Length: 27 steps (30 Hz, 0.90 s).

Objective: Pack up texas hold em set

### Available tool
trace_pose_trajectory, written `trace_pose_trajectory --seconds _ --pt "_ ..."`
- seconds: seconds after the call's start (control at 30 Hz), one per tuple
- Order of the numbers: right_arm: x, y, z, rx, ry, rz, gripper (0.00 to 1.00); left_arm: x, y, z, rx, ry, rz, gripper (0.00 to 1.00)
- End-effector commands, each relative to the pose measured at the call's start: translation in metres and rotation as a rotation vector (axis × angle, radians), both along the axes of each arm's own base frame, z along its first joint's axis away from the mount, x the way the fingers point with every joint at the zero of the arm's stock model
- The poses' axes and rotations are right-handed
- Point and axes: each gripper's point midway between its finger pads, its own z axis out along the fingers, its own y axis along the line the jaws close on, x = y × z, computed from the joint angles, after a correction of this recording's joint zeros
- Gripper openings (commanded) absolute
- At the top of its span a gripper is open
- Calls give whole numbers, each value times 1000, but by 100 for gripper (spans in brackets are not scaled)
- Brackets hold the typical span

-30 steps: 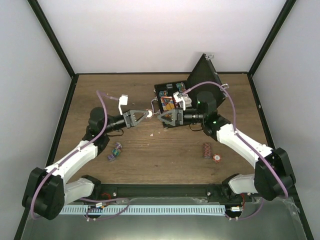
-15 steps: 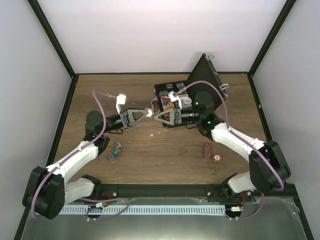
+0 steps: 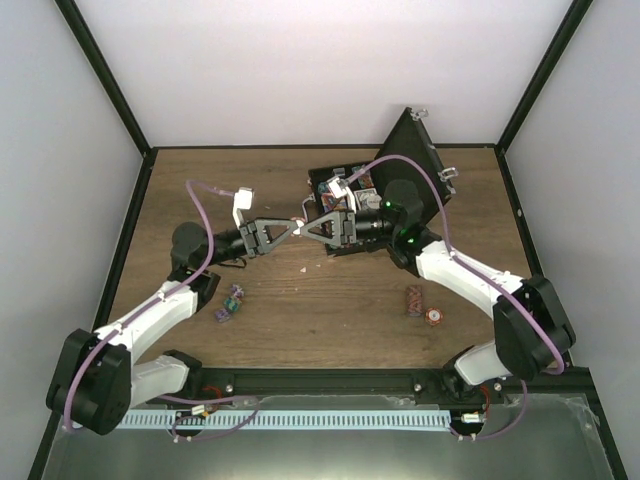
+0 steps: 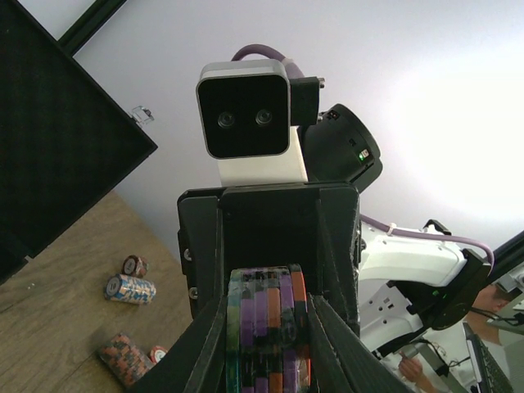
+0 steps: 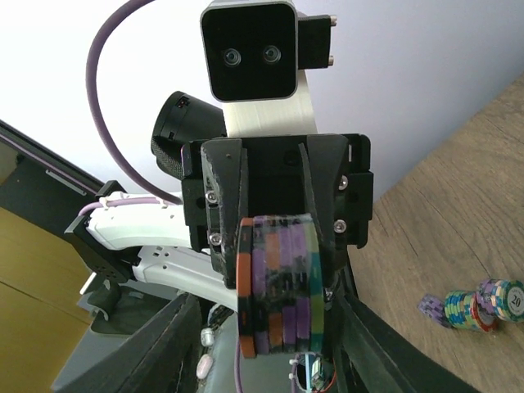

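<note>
The black briefcase (image 3: 335,200) lies open at the back centre, its lid (image 3: 412,160) upright and chips and cards inside. My left gripper (image 3: 291,228) is shut on a stack of purple, orange and green chips (image 4: 266,327), held in the air just left of the case. My right gripper (image 3: 307,228) faces it tip to tip. In the right wrist view the same stack (image 5: 278,286) sits between my right fingers (image 5: 164,344), which stand apart from it on both sides, open. The stack is barely visible in the top view.
Loose chip stacks lie on the wooden table: a purple-green one at left (image 3: 230,303), a reddish one (image 3: 414,298) and a single chip (image 3: 434,317) at right. They also show in the left wrist view (image 4: 129,288) and the right wrist view (image 5: 471,307).
My right gripper has moved left and slightly up until its tips meet the left gripper's around the chip stack. The left gripper barely moved.
</note>
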Motion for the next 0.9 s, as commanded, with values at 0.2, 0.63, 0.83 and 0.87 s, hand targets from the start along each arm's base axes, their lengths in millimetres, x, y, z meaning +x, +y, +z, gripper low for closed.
trace_pose_trajectory --seconds 0.2,0.63,0.83,0.87 --pt "0 8 22 47 -56 9 34 -5 1 6 -18 -59 -7 4" --pt "7 9 18 39 -86 -48 18 4 1 -7 5 -19 26 6" --pt "23 7 12 -52 -152 -157 16 19 4 -15 21 14 81 62" --pt "27 5 9 -81 -160 -183 14 24 8 -15 32 12 105 74"
